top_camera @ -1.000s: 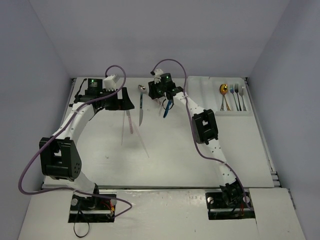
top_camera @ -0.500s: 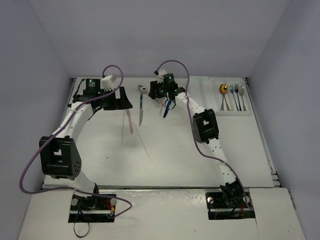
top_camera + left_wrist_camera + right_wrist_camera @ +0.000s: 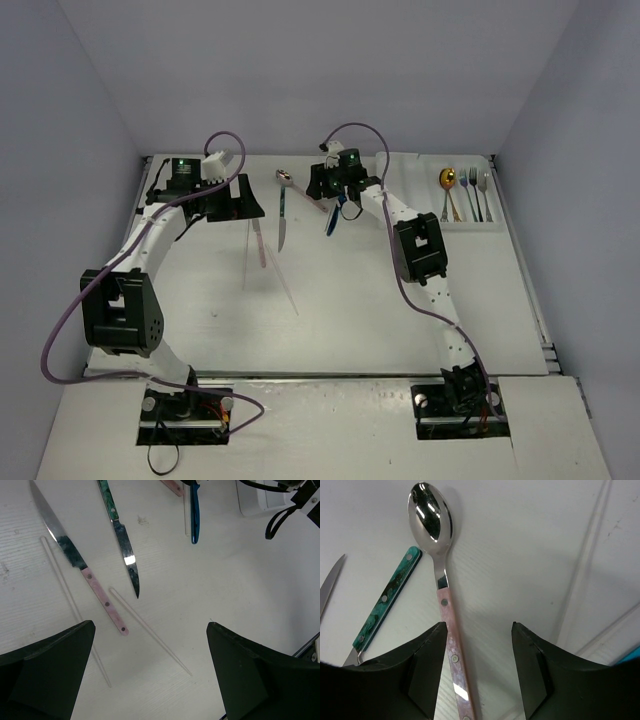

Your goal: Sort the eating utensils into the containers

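My right gripper (image 3: 328, 187) (image 3: 479, 630) is open, low over the table, with the handle of a pink-handled silver spoon (image 3: 451, 645) between its jaws, close to the left finger. The spoon's bowl (image 3: 284, 176) points away from it. My left gripper (image 3: 240, 203) (image 3: 149, 626) is open and empty above a pink-handled knife (image 3: 82, 570), a teal-handled knife (image 3: 120, 532) and two pale sticks (image 3: 150, 632). A blue utensil (image 3: 335, 215) lies beside the right gripper. The white tray (image 3: 410, 180) at the back right holds a gold spoon (image 3: 448, 180) and several forks (image 3: 475, 195).
The teal knife's handle (image 3: 385, 600) lies just left of the spoon. The tray's raised rim (image 3: 592, 565) runs close on the right gripper's right side. Grey walls close in the table on three sides.
My right gripper has shifted slightly to the right and back over the spoon handle. The left arm has barely moved, and the utensils lie where they were.
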